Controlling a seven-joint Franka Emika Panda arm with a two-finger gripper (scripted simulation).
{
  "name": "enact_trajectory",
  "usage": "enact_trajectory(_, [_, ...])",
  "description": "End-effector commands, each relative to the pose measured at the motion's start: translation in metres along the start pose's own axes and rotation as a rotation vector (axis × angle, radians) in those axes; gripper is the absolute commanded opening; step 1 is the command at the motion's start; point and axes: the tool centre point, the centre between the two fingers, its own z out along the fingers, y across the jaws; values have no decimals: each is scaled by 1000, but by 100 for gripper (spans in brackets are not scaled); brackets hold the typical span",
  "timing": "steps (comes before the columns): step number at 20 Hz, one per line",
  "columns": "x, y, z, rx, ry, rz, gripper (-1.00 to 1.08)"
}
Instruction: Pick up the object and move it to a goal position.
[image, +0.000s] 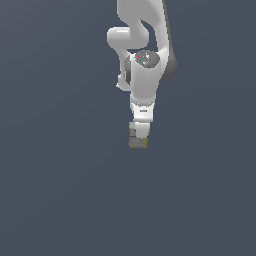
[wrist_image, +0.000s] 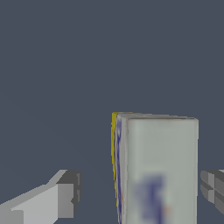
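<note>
Here the carton (wrist_image: 159, 170) stood between the fingers (wrist_image: 65, 194) of the claw (image: 138, 136), which was spread wide; one finger was clear of it, the other close by its side. Its blue mark was too blurred to read. In the exterior view it sat just at the claw's 6 o'clock, on a plain slate-grey counter (image: 60, 200).

My arm (image: 142, 60) is glossy white, built of rounded, bulbous links, with a dark grey band down one side and a dark grey round cap with tiny red and white specks. My gripper (wrist_image: 140, 192) shows pale grey, blocky fingers (wrist_image: 65, 197) with darker ridged pads.
</note>
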Motion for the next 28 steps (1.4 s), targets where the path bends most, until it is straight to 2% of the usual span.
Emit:
enact_trajectory(1, [0,0,9,-1,0,0,100])
enact_trajectory(5, [0,1,13,-1,0,-1,100])
enact_trajectory(6, [0,1,13,-1,0,-1,-100])
enact_trajectory(19, [-3,1,12,-1,0,-1,-100])
enact_trajectory(24, [-21,2,8,-1,0,-1,-100])
enact_trajectory(28, [-47,3,1,-2,0,-1,-100])
